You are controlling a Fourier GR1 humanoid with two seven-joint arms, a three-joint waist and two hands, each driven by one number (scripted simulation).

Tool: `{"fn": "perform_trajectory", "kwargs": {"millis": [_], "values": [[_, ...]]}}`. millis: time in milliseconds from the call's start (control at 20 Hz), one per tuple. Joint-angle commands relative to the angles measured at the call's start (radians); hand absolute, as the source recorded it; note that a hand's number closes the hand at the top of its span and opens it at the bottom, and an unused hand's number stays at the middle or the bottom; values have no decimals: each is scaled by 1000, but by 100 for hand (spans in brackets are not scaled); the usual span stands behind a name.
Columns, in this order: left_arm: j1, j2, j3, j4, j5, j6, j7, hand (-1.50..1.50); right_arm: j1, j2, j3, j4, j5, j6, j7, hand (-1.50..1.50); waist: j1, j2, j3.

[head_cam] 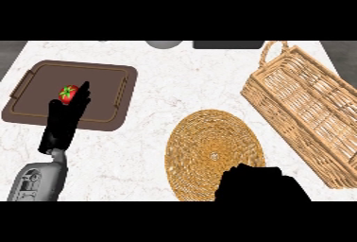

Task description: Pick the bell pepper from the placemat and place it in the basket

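Worktop [167,80] centre: we find bare marble between tray [111,120] and basket [307,108].
Basket mouth: we see it open from above.
Obstacle: woven mat [209,142] lies flat, near basket.

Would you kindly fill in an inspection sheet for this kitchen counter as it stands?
Surface: white marbled counter.
Job's things: small red bell pepper with green stem lies on a dark brown tray at the left, not on the round woven placemat; wicker basket at the right holds nothing visible.
Clutter: grey round object and dark object at the far edge, cut off.
Hands: left hand is over the tray, fingers straight beside the pepper; right hand low at the placemat's near edge, fingers unclear.
Cables: nothing seen.
Surroundings: dark floor beyond the counter corners.
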Motion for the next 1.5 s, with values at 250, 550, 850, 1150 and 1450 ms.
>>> {"fn": "perform_trajectory", "kwargs": {"millis": [250,550,850,1150,1450], "values": [[28,-7,-3,-15,0,1,-5,0,-399,0,-308,-71,-113,232,258,150,9,-2,-1],[17,-37,-14,21,-30,45,-22,0,-650,-153,-632,125,-196,438,195,150,-8,0,1],[48,-1,3,-2,0,-5,-40,0,-759,-411,-897,405,-315,478,23,150,3,3,3],[-16,-8,-7,-20,2,-8,31,0,-665,-589,-976,612,-321,366,-308,150,5,5,4],[12,5,16,-21,11,-14,-5,0,-599,-597,-909,763,-267,238,-489,150,7,3,3]]}}
